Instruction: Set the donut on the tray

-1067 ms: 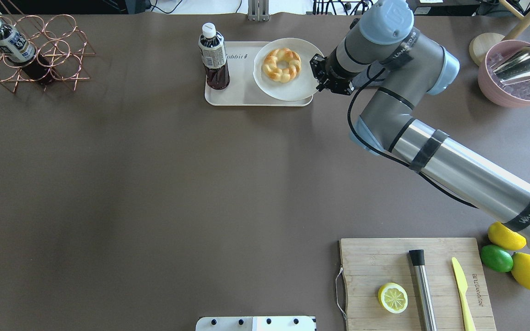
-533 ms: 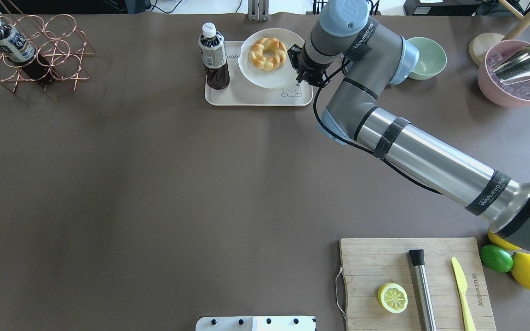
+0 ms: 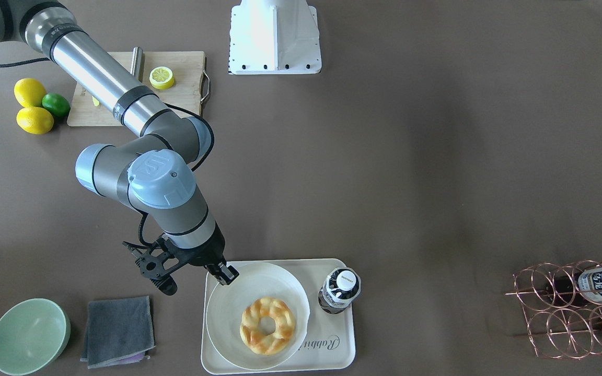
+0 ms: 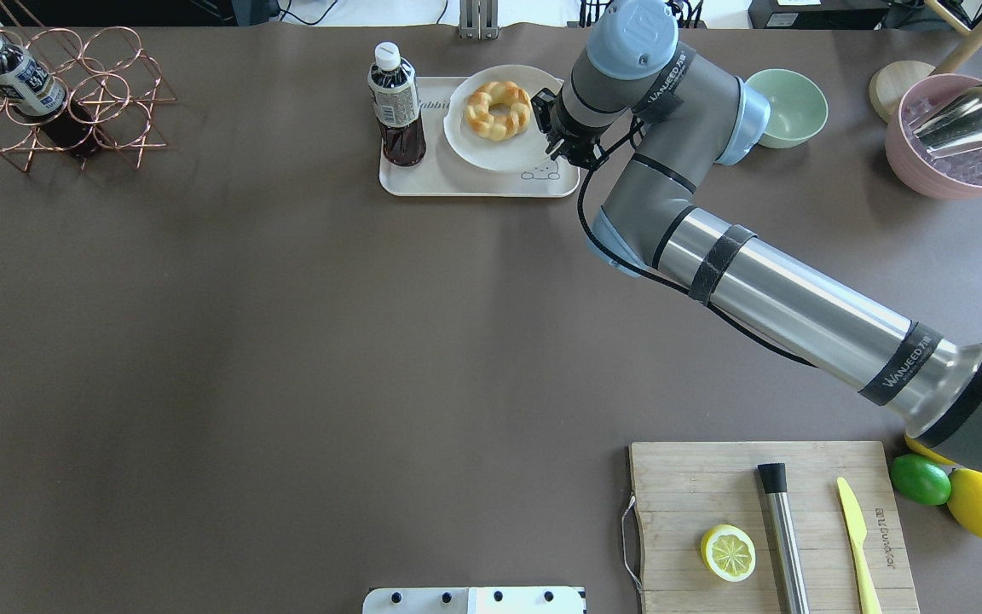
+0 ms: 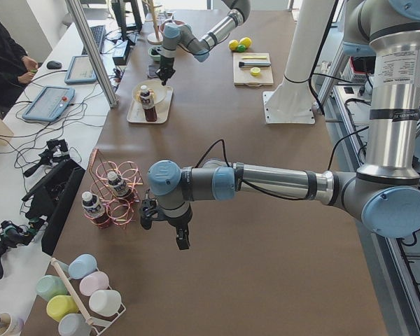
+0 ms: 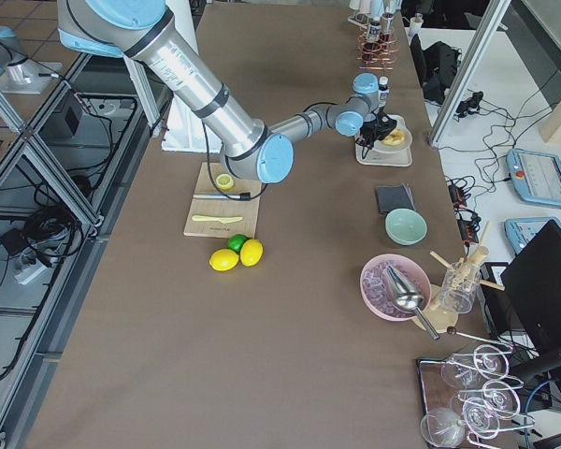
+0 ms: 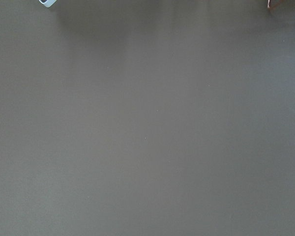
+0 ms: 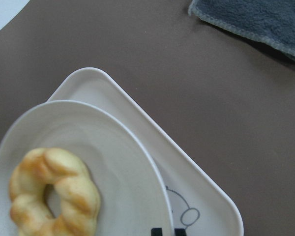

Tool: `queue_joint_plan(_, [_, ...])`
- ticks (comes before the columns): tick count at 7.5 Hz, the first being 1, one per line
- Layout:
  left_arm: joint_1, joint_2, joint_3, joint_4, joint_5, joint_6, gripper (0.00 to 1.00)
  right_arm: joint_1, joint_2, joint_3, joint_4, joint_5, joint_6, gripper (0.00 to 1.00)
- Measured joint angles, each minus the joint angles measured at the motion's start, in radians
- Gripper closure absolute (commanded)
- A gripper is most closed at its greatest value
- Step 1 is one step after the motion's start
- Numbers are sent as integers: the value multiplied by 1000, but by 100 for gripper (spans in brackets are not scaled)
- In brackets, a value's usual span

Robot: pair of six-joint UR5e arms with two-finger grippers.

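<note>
The donut (image 4: 498,111), a golden braided ring, lies on a round off-white plate (image 4: 491,149). The plate sits over the right half of the cream tray (image 4: 457,181), which bears a bear drawing. My right gripper (image 4: 552,130) is shut on the plate's right rim; the right wrist view shows its tips (image 8: 167,231) pinched on the plate edge next to the donut (image 8: 56,194). I cannot tell if the plate rests flat on the tray (image 3: 332,355). My left gripper (image 5: 181,241) shows only in the exterior left view, over bare table; I cannot tell if it is open or shut.
A dark drink bottle (image 4: 395,102) stands on the tray's left end. A green bowl (image 4: 789,107) and a grey cloth (image 3: 118,329) lie right of the tray. A pink bowl (image 4: 960,136), a cutting board (image 4: 772,520) and a wire bottle rack (image 4: 56,94) sit farther off.
My right arm has carried the plate with the donut leftward over the tray, uncovering the bear drawing, then shifted it slightly back toward me.
</note>
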Motion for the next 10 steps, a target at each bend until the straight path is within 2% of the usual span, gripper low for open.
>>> queue_joint_plan(3, [-1, 2, 0, 0, 0, 1, 2, -13, -8, 6, 21, -26, 25, 0])
queue_joint_plan(5, [-1, 0, 0, 0, 0, 1, 2, -4, -20, 49, 16, -20, 4, 0])
queue_joint_plan(7, [-1, -5, 0, 0, 0, 1, 2, 55, -121, 182, -24, 78, -110, 0])
queue_joint_plan(9, [-2, -6, -1, 0, 0, 2, 2, 139, -288, 352, -113, 184, -324, 0])
queue_joint_plan(10, [-2, -7, -1, 0, 0, 2, 2, 175, -345, 416, -181, 207, -417, 0])
